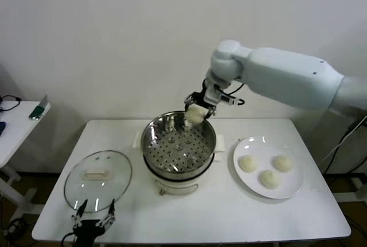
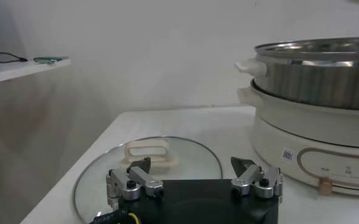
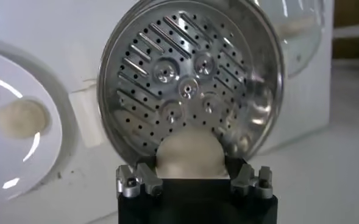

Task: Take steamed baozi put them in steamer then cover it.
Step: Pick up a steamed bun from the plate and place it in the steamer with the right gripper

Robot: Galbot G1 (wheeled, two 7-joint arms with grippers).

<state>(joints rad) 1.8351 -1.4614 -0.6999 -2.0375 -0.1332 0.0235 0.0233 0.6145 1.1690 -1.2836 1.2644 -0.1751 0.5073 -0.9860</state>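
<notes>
A white table (image 1: 229,212) stands against a plain white wall. A small side table (image 1: 14,124) sits off to its left. The steamer (image 1: 179,151) is in the middle, well back from the front edge. The right gripper (image 1: 198,111) holds one bun (image 1: 195,115) tight, just above the steamer's far rim. Three more buns (image 1: 268,177) wait on a white plate (image 1: 287,191) to the right. The cover (image 1: 97,178) lies flat on the left. The left gripper (image 1: 92,211) is spread open by the cover's near edge.
</notes>
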